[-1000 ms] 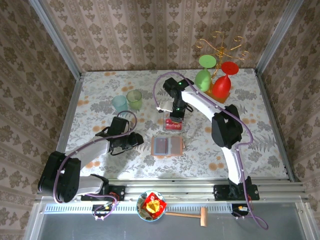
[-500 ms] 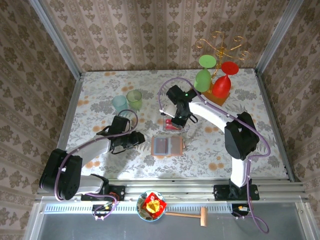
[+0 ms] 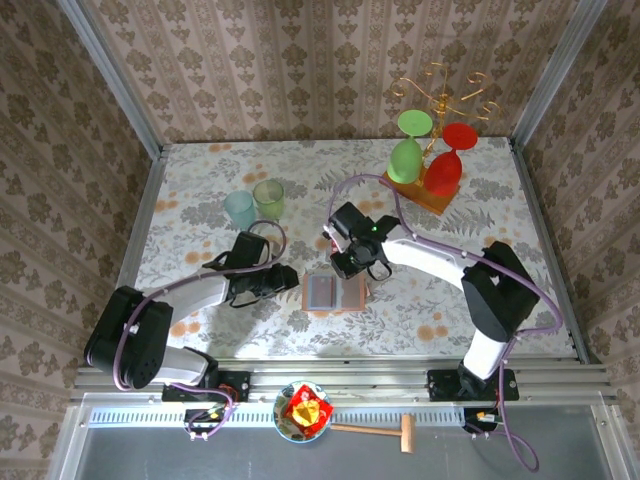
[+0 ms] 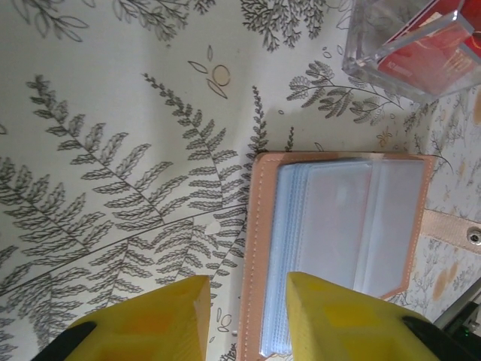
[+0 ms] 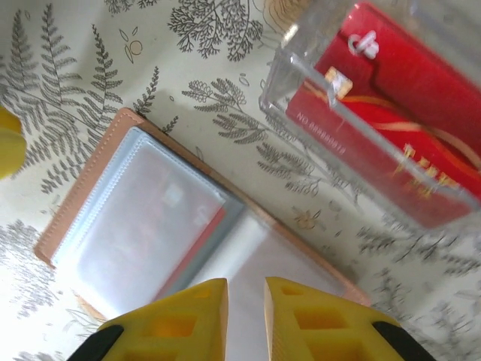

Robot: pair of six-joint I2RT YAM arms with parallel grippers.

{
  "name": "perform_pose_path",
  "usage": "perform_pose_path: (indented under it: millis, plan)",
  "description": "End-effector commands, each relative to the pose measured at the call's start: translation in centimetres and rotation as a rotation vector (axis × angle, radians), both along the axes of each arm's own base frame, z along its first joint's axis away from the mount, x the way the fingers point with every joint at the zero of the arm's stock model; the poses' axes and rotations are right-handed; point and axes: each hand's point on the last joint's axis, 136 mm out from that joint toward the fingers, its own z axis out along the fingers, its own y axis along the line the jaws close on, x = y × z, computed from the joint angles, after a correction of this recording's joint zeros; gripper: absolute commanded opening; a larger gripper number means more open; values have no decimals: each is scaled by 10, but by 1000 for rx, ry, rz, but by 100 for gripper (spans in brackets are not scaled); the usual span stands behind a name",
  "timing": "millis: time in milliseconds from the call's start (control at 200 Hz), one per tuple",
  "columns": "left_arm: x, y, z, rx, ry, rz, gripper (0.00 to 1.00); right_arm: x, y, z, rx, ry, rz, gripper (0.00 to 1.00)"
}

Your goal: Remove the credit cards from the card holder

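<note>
The card holder (image 3: 336, 293) lies open; the left gripper (image 4: 244, 289), fingers slightly spread, waits at its left edge, likely to steady it, while the right gripper (image 5: 244, 289), fingers barely parted, hovers over a tucked red credit card (image 5: 197, 252).

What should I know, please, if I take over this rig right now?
Left tool: slightly open, empty, at the card holder's left edge.
Right tool: narrowly open, empty, above the card holder.
The card holder lies open on the table; red credit cards sit in the clear box beside it.
Left to do: a red card seems to sit inside the card holder; pull it out.
</note>
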Motion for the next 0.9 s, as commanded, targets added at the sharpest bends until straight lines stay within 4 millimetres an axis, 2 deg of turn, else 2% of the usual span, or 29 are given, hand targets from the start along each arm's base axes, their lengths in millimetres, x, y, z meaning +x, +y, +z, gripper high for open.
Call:
perform_pose_path:
  millis: [0,295,455,895]
  plan:
    - [3,-10,8,-31,-9,-12,32,2,13,20,195,13,-220,19]
    - [-7,-23,3,-47,13,-38,32,-23,17,8,272,194,-344,19]
    - [-12,-26,-2,-40,20,-45,32,-25,23,6,313,217,-341,21]
    - [-20,-30,-12,-24,37,-46,32,-29,23,1,308,240,-349,26]
